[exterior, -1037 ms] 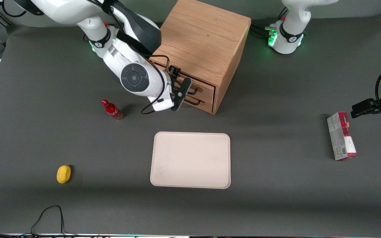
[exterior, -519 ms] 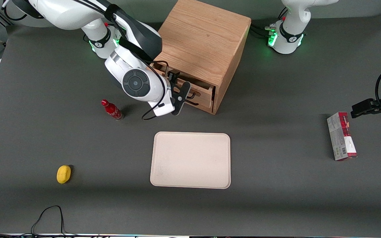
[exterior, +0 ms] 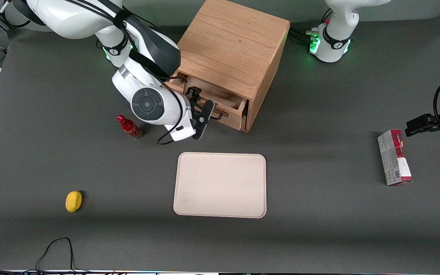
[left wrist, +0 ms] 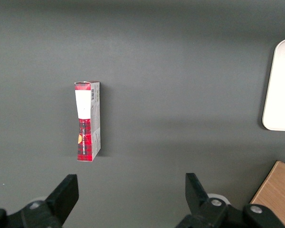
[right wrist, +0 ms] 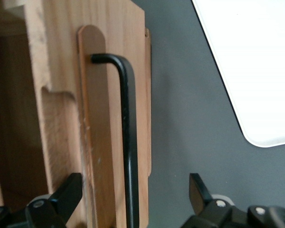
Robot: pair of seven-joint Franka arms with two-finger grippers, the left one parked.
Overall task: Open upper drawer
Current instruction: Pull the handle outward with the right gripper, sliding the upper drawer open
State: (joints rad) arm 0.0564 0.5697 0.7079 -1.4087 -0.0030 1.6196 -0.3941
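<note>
Table [exterior: 52,95]: dark grey mat, everything sits on it.

Cabinet [exterior: 235,46]: boxy oak, farthest from the front camera, its drawer face turned toward my end of the table and the tray.

Tray [exterior: 220,185]: pale, rectangular, flat, nearer the front camera than the cabinet; its rounded corner [right wrist: 256,71] shows from my wrist.

Upper drawer [exterior: 220,102]: top of the cabinet's two, partly slid out. Its front panel stands clear of the cabinet face and a strip of the shallow wooden inside shows between them. From my wrist the drawer front [right wrist: 109,118] is close up, with the thin black wire handle [right wrist: 126,133] running along it.

My gripper [exterior: 204,114]: at the upper drawer's front, just in front of the handle. Fingers [right wrist: 199,190] are spread apart, one on each side of the handle bar, the bar between them with a gap on both sides. Released, grasping nothing.

Carton [exterior: 394,157]: red and white, lying flat toward the parked arm's end of the table.

Red bottle [exterior: 129,127]: small, beside my arm, near the cabinet.

Yellow object [exterior: 73,201]: small, rounded, toward my end, well apart from the tray.
</note>
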